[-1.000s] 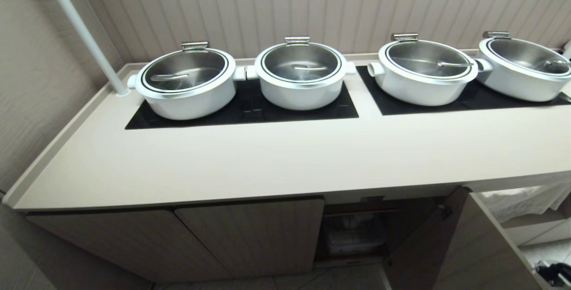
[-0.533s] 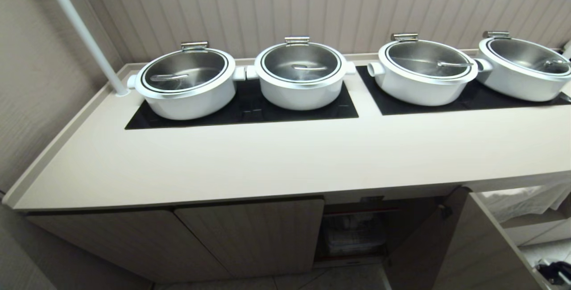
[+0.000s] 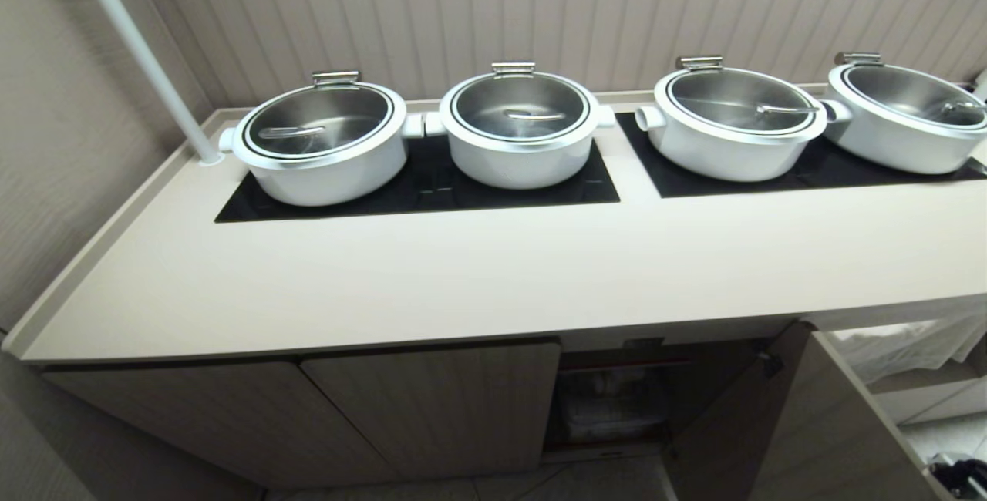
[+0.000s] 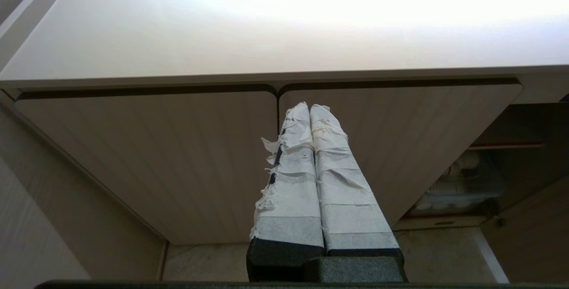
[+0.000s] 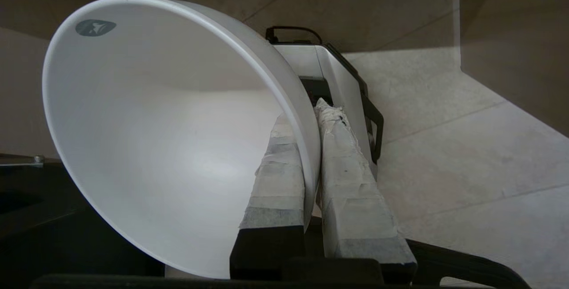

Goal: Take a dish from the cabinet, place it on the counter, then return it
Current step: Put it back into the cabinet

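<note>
Jaws of the right gripper (image 5: 311,115) pinch the rim of the dish (image 5: 169,146) low beside the cabinet (image 3: 432,401), the left gripper (image 4: 310,111) pressed together and idle, so step 2, lifting it onto the counter (image 3: 493,277), needs a clear upward carry.

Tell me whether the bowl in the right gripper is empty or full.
Empty. The right wrist view shows the bowl's bare white inside, its rim pinched by the right gripper.
</note>
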### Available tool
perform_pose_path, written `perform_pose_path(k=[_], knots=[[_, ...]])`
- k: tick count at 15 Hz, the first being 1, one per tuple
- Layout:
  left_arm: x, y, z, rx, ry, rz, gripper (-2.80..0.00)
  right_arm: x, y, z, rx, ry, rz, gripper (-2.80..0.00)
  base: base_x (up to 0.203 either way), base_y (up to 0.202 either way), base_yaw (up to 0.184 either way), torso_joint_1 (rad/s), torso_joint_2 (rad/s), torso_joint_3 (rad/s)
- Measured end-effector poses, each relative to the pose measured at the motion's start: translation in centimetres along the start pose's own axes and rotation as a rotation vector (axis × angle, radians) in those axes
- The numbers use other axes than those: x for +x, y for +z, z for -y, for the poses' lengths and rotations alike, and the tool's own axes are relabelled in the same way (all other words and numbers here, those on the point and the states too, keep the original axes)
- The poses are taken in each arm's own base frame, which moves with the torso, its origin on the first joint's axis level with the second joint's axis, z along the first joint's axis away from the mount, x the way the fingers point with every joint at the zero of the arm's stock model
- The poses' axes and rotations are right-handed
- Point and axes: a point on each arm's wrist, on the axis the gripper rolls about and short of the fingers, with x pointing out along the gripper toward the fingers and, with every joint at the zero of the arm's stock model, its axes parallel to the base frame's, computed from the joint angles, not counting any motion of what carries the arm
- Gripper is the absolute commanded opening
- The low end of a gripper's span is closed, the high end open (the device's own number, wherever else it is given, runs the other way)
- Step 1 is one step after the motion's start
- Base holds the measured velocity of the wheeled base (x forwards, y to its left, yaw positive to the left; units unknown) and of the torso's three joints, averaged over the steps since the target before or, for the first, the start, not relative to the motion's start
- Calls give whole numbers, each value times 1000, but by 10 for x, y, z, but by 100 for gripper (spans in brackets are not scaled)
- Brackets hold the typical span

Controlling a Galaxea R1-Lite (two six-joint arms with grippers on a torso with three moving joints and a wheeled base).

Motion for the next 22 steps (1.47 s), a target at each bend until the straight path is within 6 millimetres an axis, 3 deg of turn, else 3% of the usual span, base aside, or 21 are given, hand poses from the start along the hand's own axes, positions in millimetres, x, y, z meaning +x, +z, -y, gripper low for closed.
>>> perform_pose_path(k=[22], knots=[[0,0,0,0,0,0,-280,1,-8,4,39,-18,-26,-280,0,0,0,-55,121,60]])
